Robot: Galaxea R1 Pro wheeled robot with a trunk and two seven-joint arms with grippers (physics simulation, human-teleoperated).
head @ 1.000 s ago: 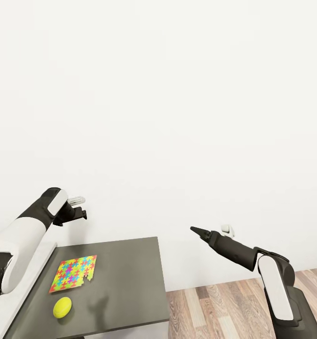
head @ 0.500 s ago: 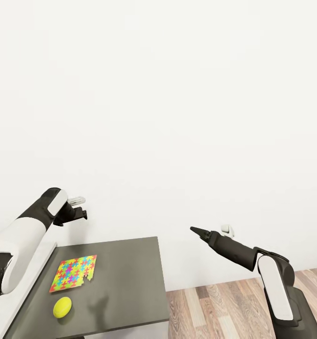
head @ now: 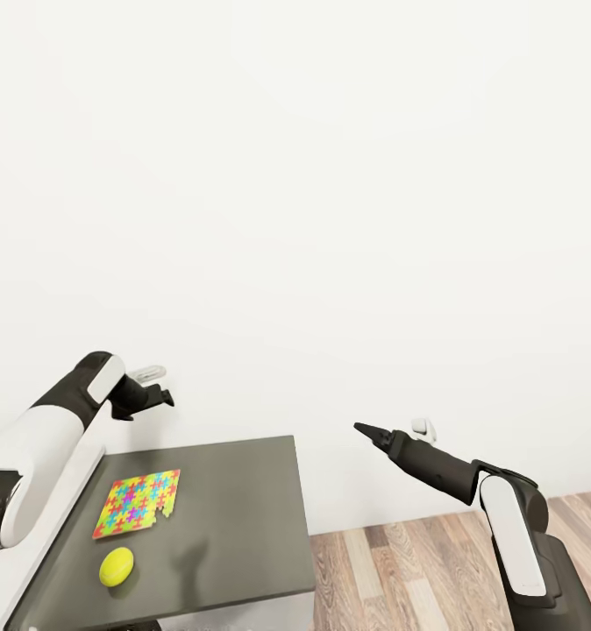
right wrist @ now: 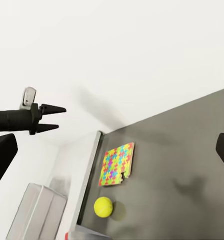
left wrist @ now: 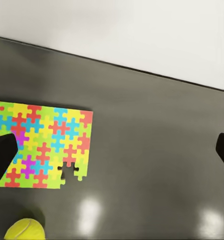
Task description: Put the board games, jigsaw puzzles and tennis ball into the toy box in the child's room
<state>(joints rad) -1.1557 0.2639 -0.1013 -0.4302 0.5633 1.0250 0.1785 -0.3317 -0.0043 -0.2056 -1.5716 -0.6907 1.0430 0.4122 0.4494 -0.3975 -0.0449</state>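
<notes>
Head view: a dark grey table [head: 234,517] fills the lower left of the frame, against a white wall [head: 331,219], with wood-plank floor [head: 401,570] at the lower right. A bright jigsaw puzzle [head: 138,503] lies flat on the left part of the table, and a yellow-green tennis ball [head: 117,566] sits just below it in the frame, near but apart. A pale grey edge, probably the toy box [head: 46,526], runs along the table's left side under the left arm.

The left gripper [head: 160,396] hangs above the table's far left corner. In the left wrist view its two dark fingertips [left wrist: 2,157] sit at opposite edges of the frame, spread wide and empty, with the puzzle and ball below.

The right gripper [head: 362,428] points left from the middle right, off the table's side. In the right wrist view its fingertips [right wrist: 1,155] are likewise wide apart, holding nothing.
</notes>
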